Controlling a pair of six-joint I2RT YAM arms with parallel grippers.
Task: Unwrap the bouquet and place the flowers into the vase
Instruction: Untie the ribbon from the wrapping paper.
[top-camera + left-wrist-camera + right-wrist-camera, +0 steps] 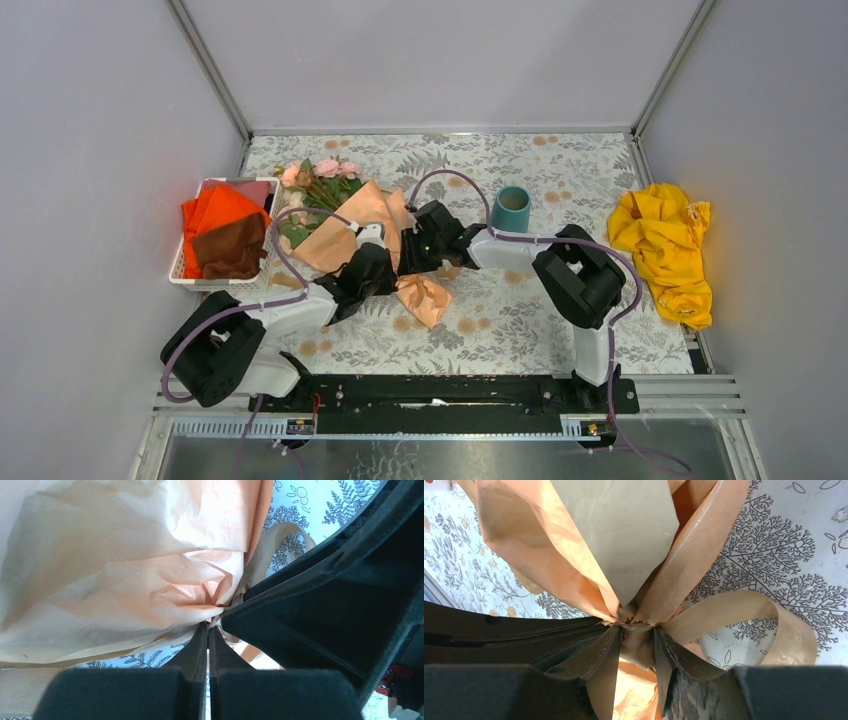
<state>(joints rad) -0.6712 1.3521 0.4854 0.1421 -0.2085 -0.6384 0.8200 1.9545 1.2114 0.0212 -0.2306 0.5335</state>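
Top external view: bouquet point(345, 225) lies flat on the worktop point(560, 300), left of centre. Its long axis runs diagonally, with the flowers point(325, 172) pointing to the far left corner and the tied end toward the near edge. Loose peach paper point(115, 565) spreads around the tie. Vase point(512, 208) stands upright right of the bouquet, apart from it, mouth up.

Left wrist view: left fingers point(195, 652) are pressed together, tips against the gathered paper. Cannot tell whether a fold is caught.

Right wrist view: right fingers point(604, 655) are partway closed, around the knot of the tan ribbon point(744, 610), which fills the gap between them. One ribbon loop lies on the worktop beside them.
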